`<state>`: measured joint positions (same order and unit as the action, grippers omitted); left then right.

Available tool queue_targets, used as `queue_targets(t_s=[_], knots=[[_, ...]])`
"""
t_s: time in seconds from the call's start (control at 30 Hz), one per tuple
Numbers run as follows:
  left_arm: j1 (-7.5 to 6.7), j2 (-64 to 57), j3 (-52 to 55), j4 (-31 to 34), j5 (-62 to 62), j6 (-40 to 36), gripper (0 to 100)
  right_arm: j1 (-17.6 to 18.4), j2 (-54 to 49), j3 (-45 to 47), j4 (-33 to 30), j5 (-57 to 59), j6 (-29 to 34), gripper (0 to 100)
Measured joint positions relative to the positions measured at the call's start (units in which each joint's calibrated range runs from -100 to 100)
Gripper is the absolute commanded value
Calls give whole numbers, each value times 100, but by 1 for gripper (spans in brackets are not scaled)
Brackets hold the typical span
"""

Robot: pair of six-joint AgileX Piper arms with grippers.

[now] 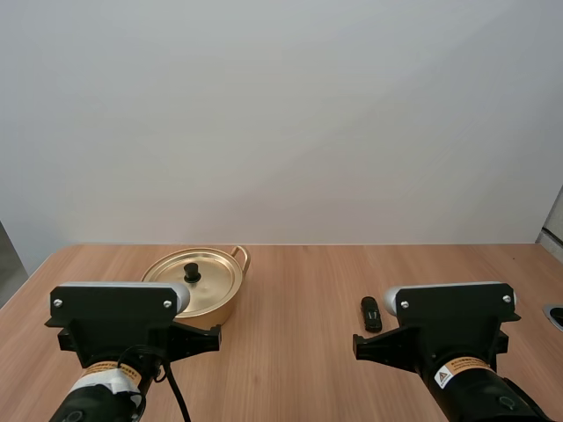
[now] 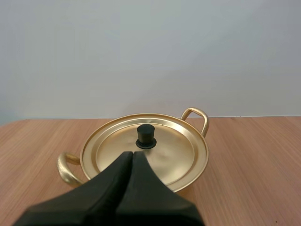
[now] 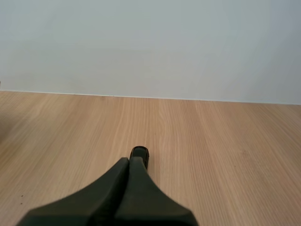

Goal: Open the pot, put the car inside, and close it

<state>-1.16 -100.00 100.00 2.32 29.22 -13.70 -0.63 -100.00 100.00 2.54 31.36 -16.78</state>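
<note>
A gold pot [image 1: 201,283] with its lid on and a black knob [image 1: 192,272] sits on the table left of centre. In the left wrist view the pot [image 2: 146,150] lies just ahead of my left gripper [image 2: 132,155], whose fingers lie together as one dark wedge, tips just short of the knob [image 2: 146,136]. A small black car [image 1: 371,313] lies on the table right of centre. In the right wrist view my right gripper [image 3: 130,161] is shut on nothing, its tip right behind the car [image 3: 140,154], which it partly hides.
The wooden table [image 1: 299,281] stretches wide between pot and car. Its far edge meets a plain grey wall. The pot's two loop handles [image 2: 196,117] stick out to its sides.
</note>
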Motion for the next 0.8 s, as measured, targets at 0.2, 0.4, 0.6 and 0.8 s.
queue_targets(t_s=[0.2,0.4,0.6,0.8], knots=[[0,0,0,0,0,0,0,0,0,0,0,0,0,0],[0,0,0,0,0,0,0,0,0,0,0,0,0,0],[0,0,0,0,0,0,0,0,0,0,0,0,0,0],[0,0,0,0,0,0,0,0,0,0,51,0,0,0]])
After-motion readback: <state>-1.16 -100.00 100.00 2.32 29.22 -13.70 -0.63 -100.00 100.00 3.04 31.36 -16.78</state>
